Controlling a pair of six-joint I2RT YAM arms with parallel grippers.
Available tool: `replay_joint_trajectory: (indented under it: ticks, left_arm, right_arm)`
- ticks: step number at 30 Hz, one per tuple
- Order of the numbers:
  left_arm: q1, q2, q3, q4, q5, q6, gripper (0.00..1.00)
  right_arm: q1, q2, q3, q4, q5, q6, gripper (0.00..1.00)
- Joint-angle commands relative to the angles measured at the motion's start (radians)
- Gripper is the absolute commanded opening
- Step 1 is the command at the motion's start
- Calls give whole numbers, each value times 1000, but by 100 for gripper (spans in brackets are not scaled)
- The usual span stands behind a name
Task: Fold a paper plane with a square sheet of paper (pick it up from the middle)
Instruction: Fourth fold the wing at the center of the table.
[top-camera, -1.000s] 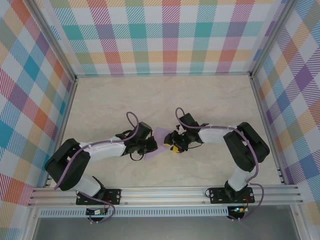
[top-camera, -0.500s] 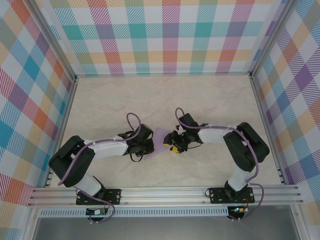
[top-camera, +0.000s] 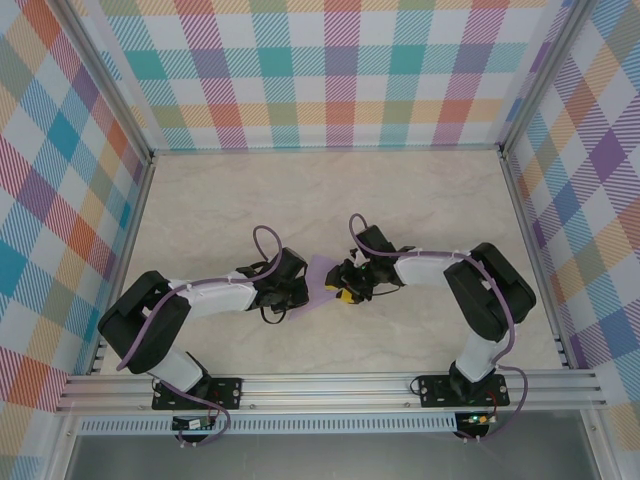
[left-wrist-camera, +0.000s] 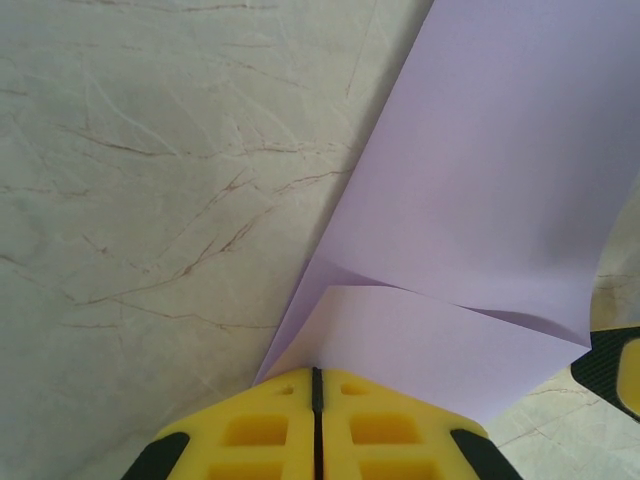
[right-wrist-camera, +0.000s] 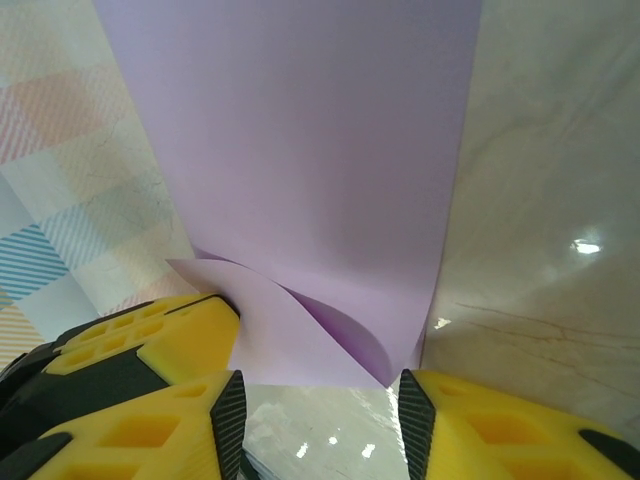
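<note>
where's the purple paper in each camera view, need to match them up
Top external: the square sheet of paper lies mid-table, between the two grippers' tips.
Left wrist: it runs from upper right down to the shut left gripper at bottom centre.
Right wrist: top centre, its curled corner between the open right gripper fingers.
Shared landmark: the marble table top.

Two arms in white and black, yellow-fingered end effectors.
Both the left arm (top-camera: 200, 298) and right arm (top-camera: 440, 268) have white shells, bulky black joint housings and a purple cable (top-camera: 262, 245) looped along each; black base plates (top-camera: 197, 392) are bolted to a silver aluminium rail (top-camera: 330, 386). On the left end effector (left-wrist-camera: 315, 376) and right end effector (right-wrist-camera: 318, 400): yellow moulded fingers (right-wrist-camera: 500, 425) with rectangular pockets, black inner pads (right-wrist-camera: 228, 408).
</note>
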Motion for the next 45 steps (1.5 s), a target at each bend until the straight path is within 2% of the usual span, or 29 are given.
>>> replay_joint_trajectory:
  ticks: [1, 10, 19, 31, 40, 45]
  left_arm:
    - [-4, 25, 10, -34, -40, -8, 7]
    - [-4, 18, 14, -41, -44, -10, 7]
    - [-4, -10, 14, -38, -46, -22, 9]
    - [-3, -88, 42, -107, -89, -15, 23]
    - [-2, -114, 37, -108, -89, -4, 27]
    - [-3, -155, 33, -152, -102, 11, 37]
  right_arm:
    - [9, 21, 24, 19, -24, 20, 45]
    - [10, 35, 17, 48, -27, 51, 43]
    - [14, 43, -7, 115, -16, 140, 34]
    - [33, 92, -16, 193, -53, 212, 26]
    - [33, 75, -40, 193, -53, 230, 25]
    - [32, 66, -34, 148, -18, 215, 11]
